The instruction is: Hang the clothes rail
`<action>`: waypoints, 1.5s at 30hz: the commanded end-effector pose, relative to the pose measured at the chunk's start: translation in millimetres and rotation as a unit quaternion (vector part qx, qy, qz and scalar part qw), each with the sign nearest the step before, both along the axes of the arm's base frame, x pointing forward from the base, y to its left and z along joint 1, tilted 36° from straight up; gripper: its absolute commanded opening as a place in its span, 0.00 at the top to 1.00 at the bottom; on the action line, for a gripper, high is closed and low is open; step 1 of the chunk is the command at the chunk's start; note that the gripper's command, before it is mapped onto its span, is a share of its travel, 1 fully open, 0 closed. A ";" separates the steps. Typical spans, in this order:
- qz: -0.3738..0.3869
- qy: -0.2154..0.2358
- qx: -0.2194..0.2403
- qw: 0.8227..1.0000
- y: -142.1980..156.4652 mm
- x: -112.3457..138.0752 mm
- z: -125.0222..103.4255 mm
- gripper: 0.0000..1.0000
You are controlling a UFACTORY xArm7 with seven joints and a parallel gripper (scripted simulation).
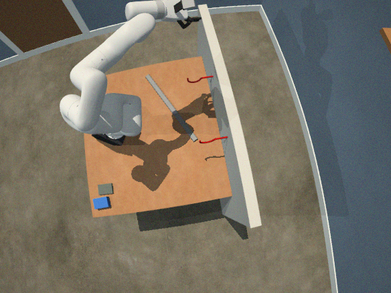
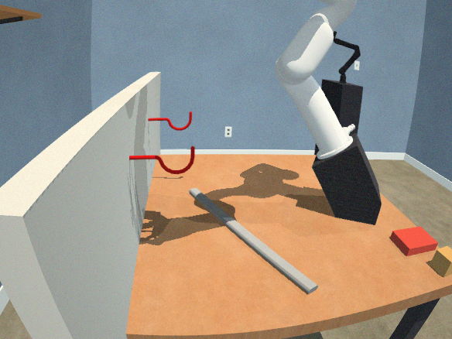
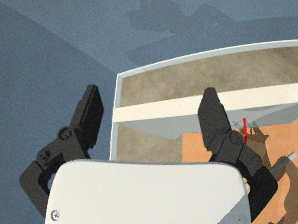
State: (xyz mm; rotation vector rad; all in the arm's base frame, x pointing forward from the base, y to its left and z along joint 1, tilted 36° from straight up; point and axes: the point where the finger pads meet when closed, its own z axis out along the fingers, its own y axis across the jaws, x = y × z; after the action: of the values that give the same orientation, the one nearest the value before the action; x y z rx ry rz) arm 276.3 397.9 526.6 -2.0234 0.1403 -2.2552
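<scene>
The clothes rail point(image 2: 251, 240) lies flat and diagonal across the counter point(image 2: 217, 302), one end below a wall hook point(image 2: 175, 165). It looks rigid, smooth and long, so grasp mid-length for balance. The pincer point(image 3: 149, 129) hangs high, fingers apart, empty.

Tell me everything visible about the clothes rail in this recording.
The clothes rail is a long, straight grey bar, matte. It lies flat on the orange table, running diagonally, one end close below the nearer red hook. It hangs in neither hook, and nothing but the table touches it; the arm's shadow crosses it.
</scene>
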 end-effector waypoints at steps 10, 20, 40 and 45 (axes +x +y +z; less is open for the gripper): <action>-0.031 0.054 0.065 0.996 -37.0 16.9 -30.3 0.00; -0.069 0.111 0.126 0.983 -70.0 29.0 -64.5 0.00; -0.128 0.186 0.200 0.953 -118.5 39.2 -123.7 0.00; -0.157 0.219 0.231 0.935 -133.1 39.6 -143.9 0.00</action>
State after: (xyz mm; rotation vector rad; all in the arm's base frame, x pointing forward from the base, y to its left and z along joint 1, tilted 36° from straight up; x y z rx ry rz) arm 315.7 272.6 392.8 -2.2825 0.9412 -1.6769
